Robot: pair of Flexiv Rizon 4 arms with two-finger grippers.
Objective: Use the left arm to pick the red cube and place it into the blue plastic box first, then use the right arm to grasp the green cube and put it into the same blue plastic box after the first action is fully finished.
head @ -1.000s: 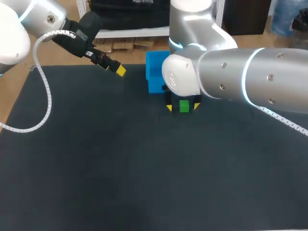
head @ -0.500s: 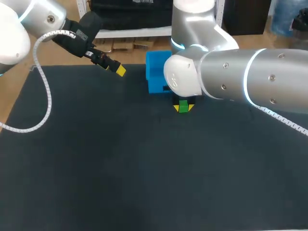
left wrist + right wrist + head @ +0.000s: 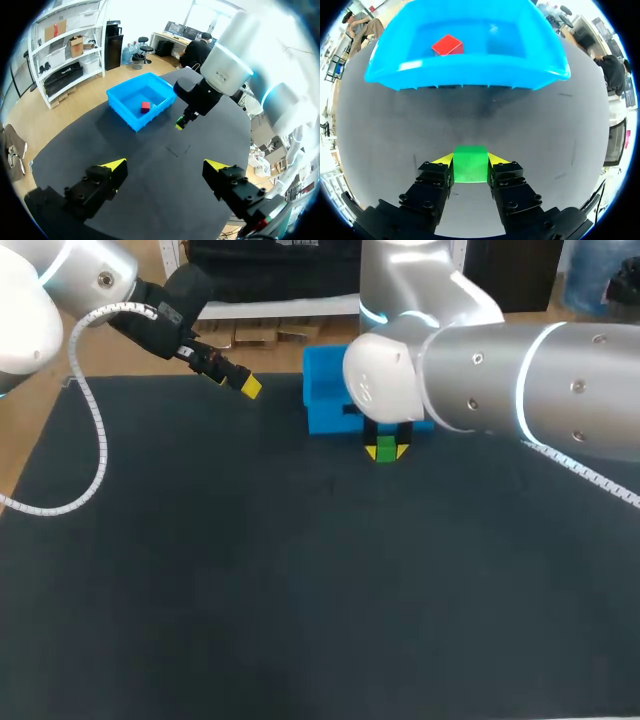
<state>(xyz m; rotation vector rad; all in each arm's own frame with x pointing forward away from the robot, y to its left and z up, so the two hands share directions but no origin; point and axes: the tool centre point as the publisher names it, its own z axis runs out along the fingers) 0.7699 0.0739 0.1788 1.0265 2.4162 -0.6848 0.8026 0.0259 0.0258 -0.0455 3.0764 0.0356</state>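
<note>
My right gripper (image 3: 386, 451) (image 3: 470, 161) is shut on the green cube (image 3: 470, 163) (image 3: 385, 449), which hangs a little above the dark table just in front of the blue plastic box (image 3: 322, 390) (image 3: 465, 75) (image 3: 132, 112). The red cube (image 3: 447, 45) (image 3: 145, 106) lies inside that box. In the left wrist view the green cube (image 3: 178, 121) shows as a small spot under my right arm's wrist. My left gripper (image 3: 162, 167) (image 3: 247, 386) stands open and empty, raised at the back left of the table, well apart from the box.
The black table mat (image 3: 250, 590) spreads wide in front of the box. My right arm's large silver links (image 3: 500, 380) hang over the back right of the table. A white cable (image 3: 95, 440) loops from my left arm over the mat's left edge.
My right gripper closed on the green cube and lifted it, drawing slightly back toward the blue box. My left arm has kept still.
</note>
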